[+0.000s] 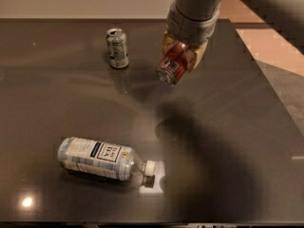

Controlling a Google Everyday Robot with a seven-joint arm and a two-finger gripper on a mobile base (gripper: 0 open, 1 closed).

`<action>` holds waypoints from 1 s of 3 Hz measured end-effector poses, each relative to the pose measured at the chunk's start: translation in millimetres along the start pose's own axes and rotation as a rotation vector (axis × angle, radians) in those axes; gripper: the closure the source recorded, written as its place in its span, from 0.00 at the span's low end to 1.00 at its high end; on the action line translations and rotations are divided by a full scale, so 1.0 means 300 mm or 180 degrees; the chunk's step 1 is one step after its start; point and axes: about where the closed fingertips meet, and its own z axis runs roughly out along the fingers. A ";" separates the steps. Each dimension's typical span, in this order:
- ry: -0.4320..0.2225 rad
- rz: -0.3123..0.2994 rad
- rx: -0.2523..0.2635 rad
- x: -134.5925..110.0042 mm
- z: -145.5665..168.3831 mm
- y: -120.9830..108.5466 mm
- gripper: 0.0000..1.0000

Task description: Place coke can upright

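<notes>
The coke can point(172, 66) is small and red with a silver end and a white label patch. My gripper point(183, 51) is shut on it and holds it lifted above the dark table point(57, 108), tilted with its silver end pointing down and to the left. The tan fingers point(201, 54) clasp the can's upper part on both sides. The arm comes down from the top right and hides the can's far end.
A pale green-white can point(117, 48) stands upright at the back, left of my gripper. A clear labelled plastic bottle point(102, 158) lies on its side near the front, cap to the right. The table's right edge point(266, 80) runs diagonally beside a tan floor.
</notes>
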 end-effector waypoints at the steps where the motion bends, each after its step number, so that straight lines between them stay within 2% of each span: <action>1: 0.0357 -0.0604 0.0331 -0.024 -0.090 0.014 1.00; 2: 0.0715 -0.1188 0.0476 -0.054 -0.115 0.072 1.00; 3: 0.0942 -0.1663 0.0506 -0.091 -0.069 0.175 1.00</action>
